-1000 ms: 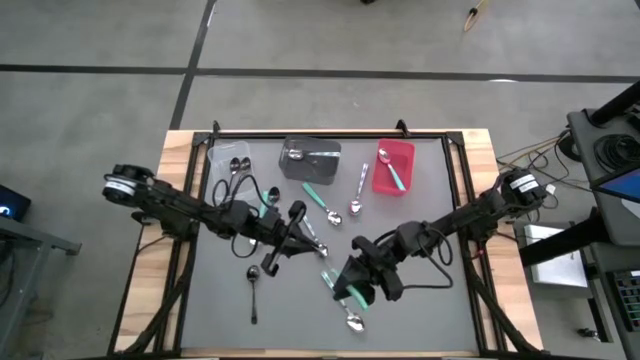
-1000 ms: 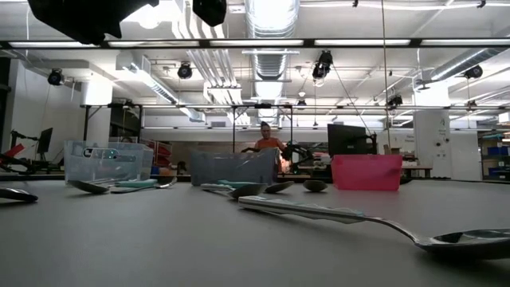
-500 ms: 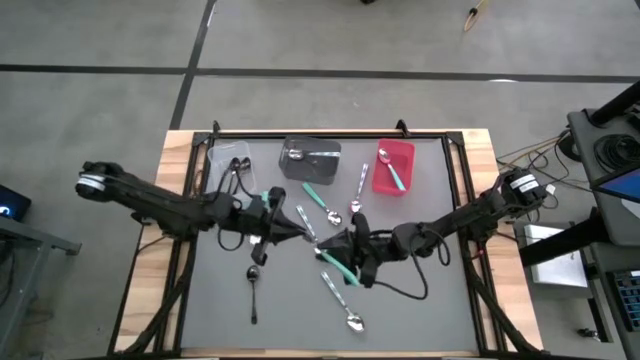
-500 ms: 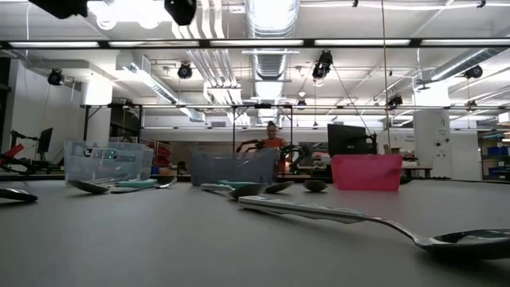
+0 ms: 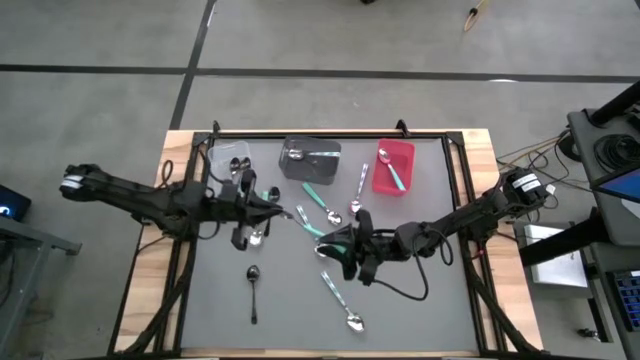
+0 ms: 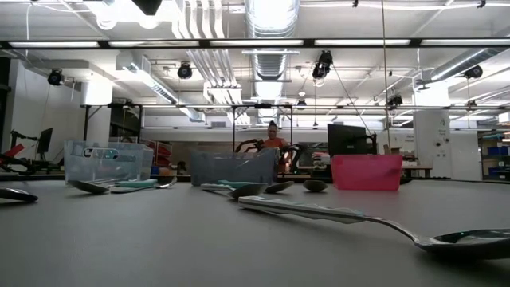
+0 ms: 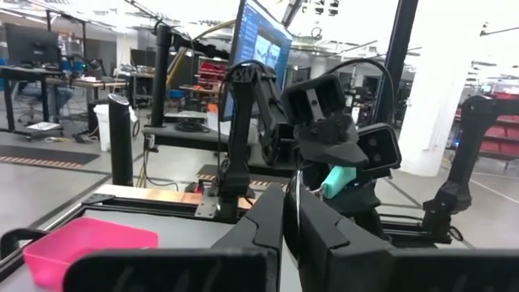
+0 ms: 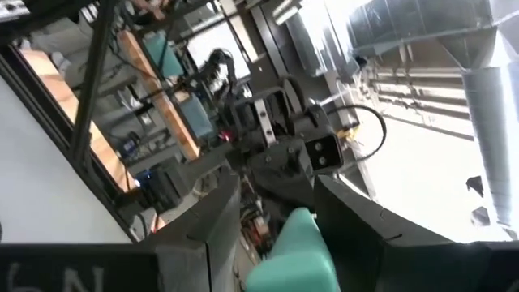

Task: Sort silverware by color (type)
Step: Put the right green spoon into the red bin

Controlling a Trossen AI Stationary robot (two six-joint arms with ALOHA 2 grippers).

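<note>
My right gripper (image 5: 338,243) hangs over the table's middle, about level and facing left, part open around a teal-handled spoon (image 8: 293,242); the left wrist view shows that teal handle (image 7: 340,178) in its fingers. My left gripper (image 5: 283,205) is raised at centre left with its fingers shut (image 7: 288,199); they hold the bowl end of the teal-handled spoon. On the mat lie a black spoon (image 5: 252,288), a teal-handled spoon (image 5: 340,298), another (image 5: 320,197) and a silver spoon (image 5: 357,188). My right gripper has the spoon's teal handle (image 8: 298,231) between its two part-open fingers. The fingers are roughly level and come from the table's right. The spoon is lifted clear of the mat; its bowl end is in my left gripper.
Three bins stand along the far edge: clear (image 5: 226,160), dark grey (image 5: 310,160) and red (image 5: 393,168), each with spoons inside. The low view has a silver spoon (image 6: 343,215) close in front. A person stands in the room behind (image 6: 273,137).
My left gripper has risen a little and drawn back toward the table's left and far side, tipping from slanting down to about level, still shut. My right gripper has tipped from slanting down to about level, the teal-handled spoon still between its fingers.
</note>
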